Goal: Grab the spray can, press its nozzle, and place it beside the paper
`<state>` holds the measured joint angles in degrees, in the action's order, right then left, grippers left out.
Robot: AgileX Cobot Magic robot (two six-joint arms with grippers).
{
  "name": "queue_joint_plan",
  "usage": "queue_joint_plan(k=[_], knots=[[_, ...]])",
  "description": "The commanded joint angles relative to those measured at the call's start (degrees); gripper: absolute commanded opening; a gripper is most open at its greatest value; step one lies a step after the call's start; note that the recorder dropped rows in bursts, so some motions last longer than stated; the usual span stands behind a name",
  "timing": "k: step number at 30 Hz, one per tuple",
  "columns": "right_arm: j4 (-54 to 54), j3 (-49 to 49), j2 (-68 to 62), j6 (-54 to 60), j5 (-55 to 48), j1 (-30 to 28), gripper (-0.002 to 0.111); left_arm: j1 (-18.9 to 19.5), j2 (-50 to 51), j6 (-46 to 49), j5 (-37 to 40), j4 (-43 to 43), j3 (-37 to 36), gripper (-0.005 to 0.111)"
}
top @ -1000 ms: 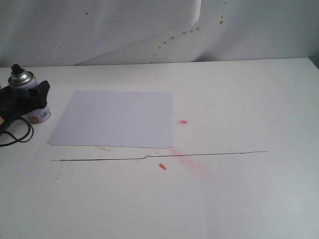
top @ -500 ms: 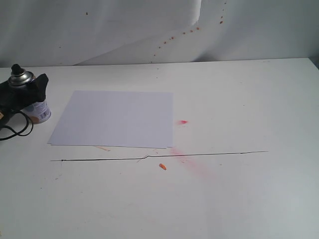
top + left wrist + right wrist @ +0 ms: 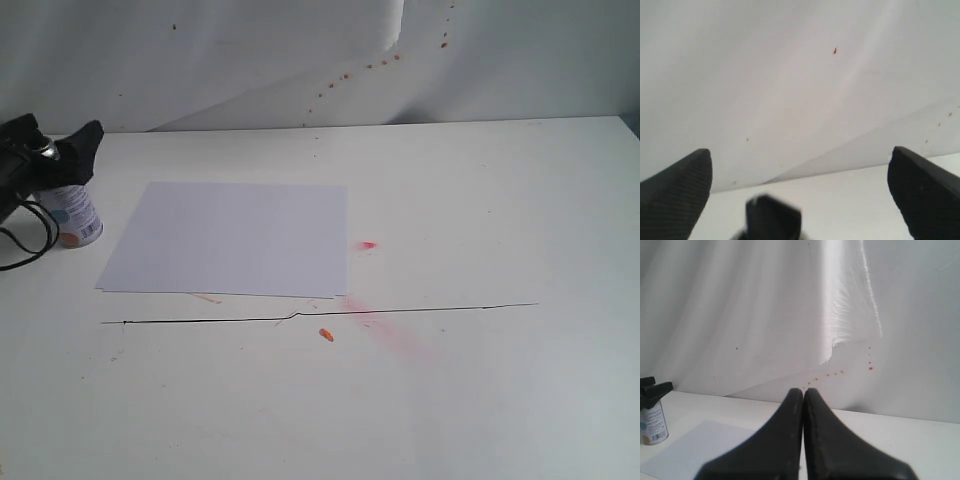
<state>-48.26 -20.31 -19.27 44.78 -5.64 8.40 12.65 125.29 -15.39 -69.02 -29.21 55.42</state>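
The nozzle is hard to make out. In the exterior view the left gripper covers it, with only a glint of silver dome showing. In the left wrist view it is a blurred black stub cut off by the frame edge. The arm behind that gripper runs out of the exterior view at the worktop's left edge, trailing a black cable. The right gripper appears in its own wrist view only.

The spray can stands upright near the worktop's left edge. It is just beside the paper and apart from it. The left gripper's 2 fingers are spread wide, one on each side of the nozzle, touching neither it nor anything else in the wrist view. The right gripper's fingers are pressed together with nothing between them.

1 second ago the left gripper sat lower, around the can's body, and hid much of the label. It has since risen to dome height, so the label (pale with coloured dots) now shows down to the base. The can and paper have not shifted. A red stain, an orange spot and a thin black line mark the worktop toward its front.
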Motion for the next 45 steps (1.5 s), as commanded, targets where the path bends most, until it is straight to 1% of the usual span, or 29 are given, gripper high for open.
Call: queue_joint_plan(k=[1, 2, 4, 8, 10, 12, 16, 17, 18, 21, 23, 25, 26, 27, 28, 29, 30, 31, 33, 41, 43, 45], knots=[[-0.25, 0.2, 0.29, -0.02, 0.47, -0.35, 0.0, 0.04, -4.76, 0.48, -0.94, -1.52, 0.08, 0.089], [-0.25, 0.2, 0.29, -0.02, 0.47, -0.35, 0.0, 0.42, -5.97, 0.48, 1.56, -1.63, 0.01, 0.089], [-0.25, 0.2, 0.29, -0.02, 0.47, -0.35, 0.0, 1.03, -7.65, 0.48, 4.07, -2.2, -0.78, 0.089], [-0.25, 0.2, 0.29, -0.02, 0.47, -0.35, 0.0, 4.35, -13.96, 0.48, 4.42, -2.87, -4.85, 0.089], [-0.25, 0.2, 0.29, -0.02, 0.47, -0.35, 0.0, 5.26, -17.66, 0.48, 4.42, -3.0, -6.62, 0.089], [-0.25, 0.2, 0.29, -0.02, 0.47, -0.35, 0.0, 5.24, -21.67, 0.24, 4.42, -3.38, -8.93, 0.089], [-0.25, 0.2, 0.29, -0.02, 0.47, -0.35, 0.0, 5.24, -31.73, -6.18, 4.89, -9.15, -14.66, 0.089], [-0.25, 0.2, 0.29, -0.02, 0.47, -0.35, 0.0, 5.24, -33.31, -7.31, 5.02, -9.53, -15.67, 0.089], [-0.25, 0.2, 0.29, -0.02, 0.47, -0.35, 0.0, 5.24, -37.95, -10.47, 5.02, -9.53, -19.0, 0.089], [-0.25, 0.2, 0.29, -0.02, 0.47, -0.35, 0.0, 5.24, -46.29, -17.65, 5.11, -9.1, -23.89, 0.089], [-0.25, 0.2, 0.29, -0.02, 0.47, -0.35, 0.0, 5.24, -50.14, -21.02, 6.66, -9.1, -25.52, 0.089], [-0.25, 0.2, 0.29, -0.02, 0.47, -0.35, 0.0, 5.24, -57.97, -22.28, 11.36, -11.03, -27.81, 0.089], [-0.25, 0.2, 0.29, -0.02, 0.47, -0.35, 0.0, 5.24, -59.65, -22.28, 12.76, -11.64, -28.13, 0.089], [-0.25, 0.2, 0.29, -0.02, 0.47, -0.35, 0.0, 5.24, -63.94, -22.54, 16.53, -12.23, -28.77, 0.089], [-0.25, 0.2, 0.29, -0.02, 0.47, -0.35, 0.0, 5.24, -66.11, -23.57, 17.91, -12.29, -29.11, 0.089], [-0.25, 0.2, 0.29, -0.02, 0.47, -0.35, 0.0, 5.24, -70.32, -27.07, 20.69, -12.29, -29.67, 0.089], [-0.25, 0.2, 0.29, -0.02, 0.47, -0.35, 0.0, 5.24, -71.94, -28.81, 21.54, -12.29, -29.9, 0.089], [-0.25, 0.2, 0.29, -0.02, 0.47, -0.35, 0.0, 5.24, -75.74, -30.87, 23.48, -14.58, -30.37, 0.089], [-0.25, 0.2, 0.29, -0.02, 0.47, -0.35, 0.0, 5.24, -79.84, -28.41, 25.43, -17.96, -30.51, 0.089], [-0.25, 0.2, 0.29, -0.02, 0.47, -0.35, 0.0, 5.24, -86.37, -28.28, 25.75, -19.52, -30.51, 0.089], [-0.25, 0.2, 0.29, -0.02, 0.47, -0.35, 0.0, 5.24, -86.88, -30.12, 25.75, -19.52, -30.51, 0.089], [-0.25, 0.2, 0.29, -0.02, 0.47, -0.35, 0.0, 5.24, -87.16, -33.87, 25.86, -19.52, -30.51, 0.089]])
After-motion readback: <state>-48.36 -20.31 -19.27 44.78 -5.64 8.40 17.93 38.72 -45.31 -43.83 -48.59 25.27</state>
